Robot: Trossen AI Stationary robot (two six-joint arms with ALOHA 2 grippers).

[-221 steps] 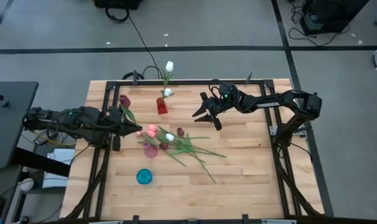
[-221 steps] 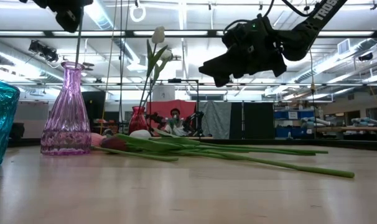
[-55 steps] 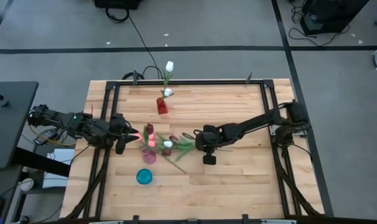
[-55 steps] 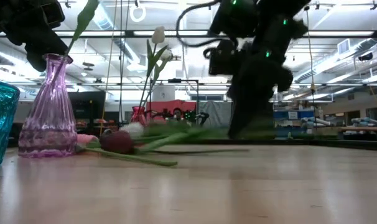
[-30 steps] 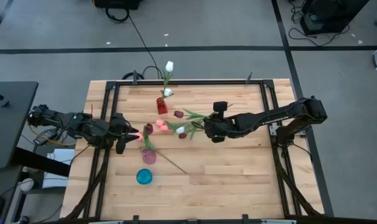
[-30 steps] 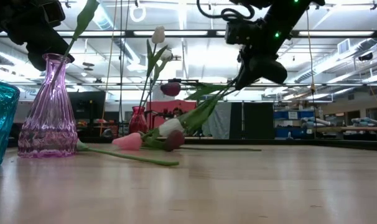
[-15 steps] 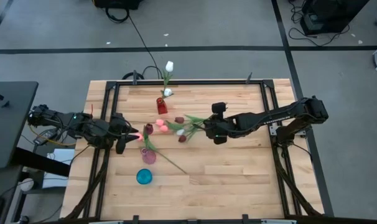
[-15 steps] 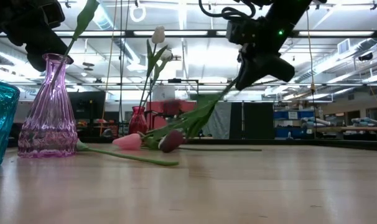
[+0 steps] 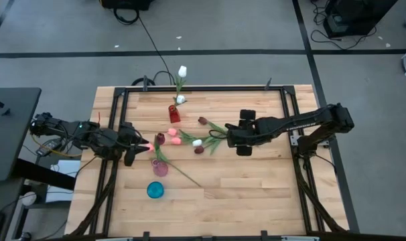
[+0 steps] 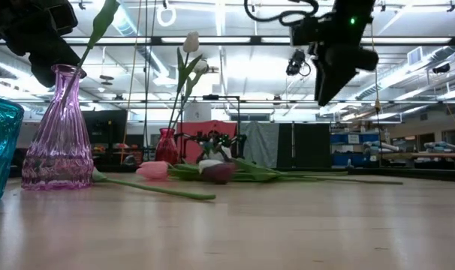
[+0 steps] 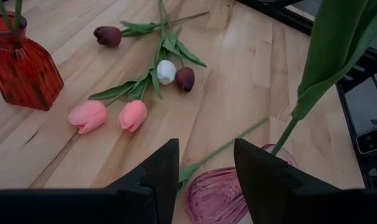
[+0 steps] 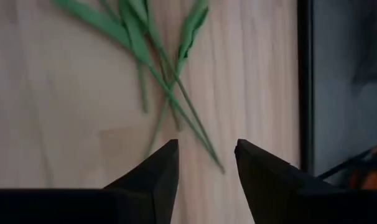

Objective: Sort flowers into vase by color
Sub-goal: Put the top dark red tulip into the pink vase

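R hand [image 9: 232, 138] open, empty above loose tulips [image 9: 189, 138]; L hand [image 9: 137, 148] open by pink vase [image 9: 161, 167]; no legible writing.

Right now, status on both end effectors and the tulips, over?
Right end effector open above loose tulip stems, empty. Left end effector open beside pink ribbed glass vase, one green stem in it. Nothing in the way.

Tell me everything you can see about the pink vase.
The pink vase is ribbed, see-through pink glass, with a wide round base, a narrow neck and a flared lip. It stands upright on the table, near the left edge, beside the blue vase. One green stem with a leaf rises from its mouth. The left gripper hovers just above it, fingers apart, not touching the glass. Another stem lies on the wood against its base.
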